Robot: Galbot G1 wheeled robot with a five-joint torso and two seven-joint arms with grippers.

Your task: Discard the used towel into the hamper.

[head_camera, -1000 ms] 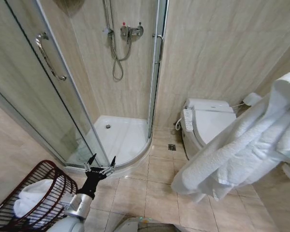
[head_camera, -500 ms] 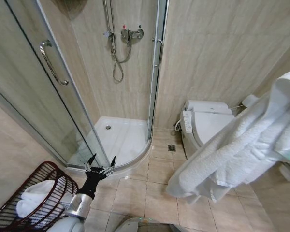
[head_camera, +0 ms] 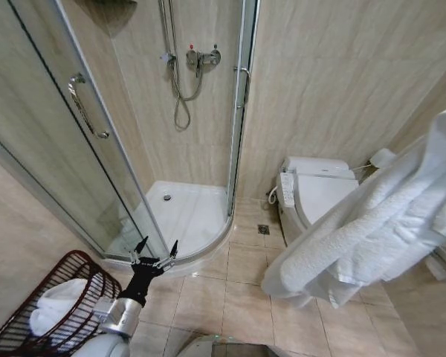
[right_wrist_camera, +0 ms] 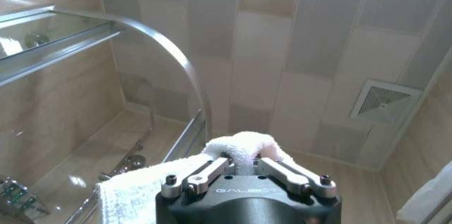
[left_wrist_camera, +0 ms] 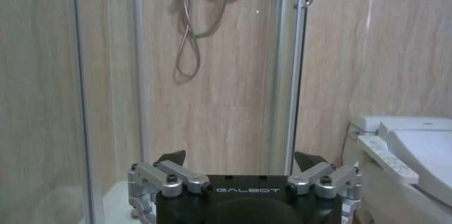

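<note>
Against the frame a second before, the whole head view had shifted: the shower fittings and toilet sat lower and the hamper further toward the corner, so the camera had moved, while the hanging towel had drifted a little rightward and higher.

At the far left the hamper (head_camera: 41, 309) was seen on the tiled floor beside the wall, with a white towel already lying inside it. Just to its right the left gripper (head_camera: 154, 249) was held low in front of the shower tray (head_camera: 184, 216), its fingers spread wide and holding nothing. The glass shower door (head_camera: 82, 149) stood behind both. Further right the toilet (head_camera: 312, 193) was set against the wall. At the far right the used towel (head_camera: 372, 238) hung in long folds, well apart from the hamper, across the floor from it. The right gripper (right_wrist_camera: 244, 173) was closed on a fold of that towel.
</note>
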